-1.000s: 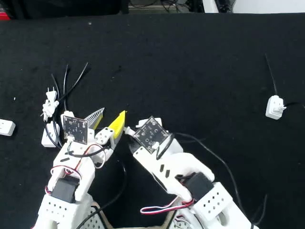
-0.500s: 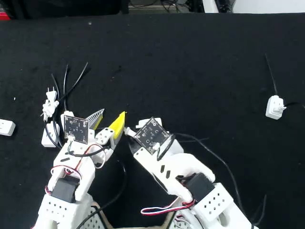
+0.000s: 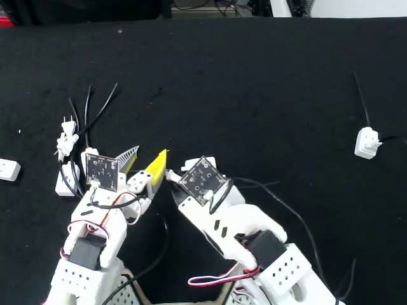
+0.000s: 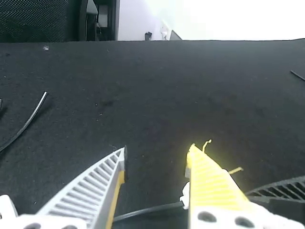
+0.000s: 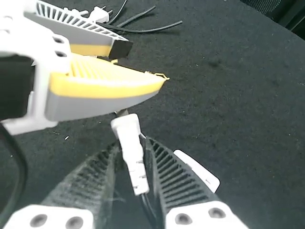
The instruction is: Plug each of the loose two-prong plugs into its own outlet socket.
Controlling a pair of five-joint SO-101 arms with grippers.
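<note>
Right wrist view has the right gripper [image 5: 134, 143] clamped on a white two-prong plug [image 5: 128, 131], its black ribbed fingers [image 5: 167, 171] pressing the plug body from both sides. The plug's front end sticks out past the fingertips and lies just under the yellow finger [image 5: 105, 83] of the left gripper [image 4: 157, 150]. In the left wrist view that gripper stands spread apart and grasps nothing, with black tabletop [image 4: 157, 86] showing between its white and yellow fingers.

From the high view, both grippers meet near the front of the table, left of centre. A second loose plug [image 3: 66, 131] lies farther left among black cables [image 3: 95, 114], with a white outlet socket [image 3: 65, 184] just beside it. Another small white socket [image 3: 8, 169] sits at the left edge, and a third socket block [image 3: 365, 142] with a thin cable sits well apart on the right.
</note>
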